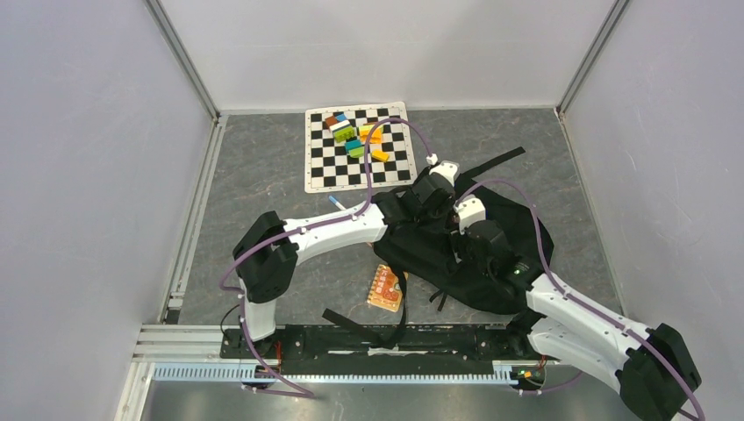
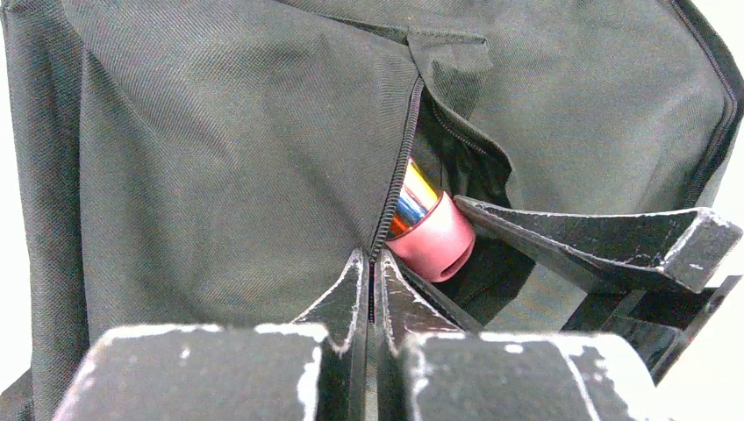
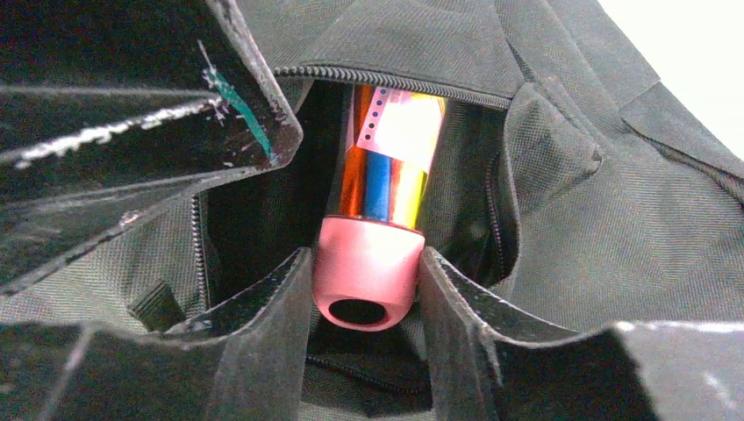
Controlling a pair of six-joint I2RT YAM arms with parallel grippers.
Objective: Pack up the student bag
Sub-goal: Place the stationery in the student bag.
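Student bag [image 1: 526, 237]: long axis far-left to near-right; pink-capped tube [image 3: 368, 272] in opening.

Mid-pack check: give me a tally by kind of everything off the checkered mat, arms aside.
student bag: 1
pink-capped tube, in the bag's opening: 1
orange notebook: 1
pen: 1
Total: 4

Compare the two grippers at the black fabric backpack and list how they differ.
The left gripper has its jaws pressed together, pinching the black fabric backpack at the zip edge; the right gripper has its jaws spread, clamping the pink cap of a shiny multicoloured tube. The left holds soft cloth, the right a cylinder. Both work at the same open pocket.
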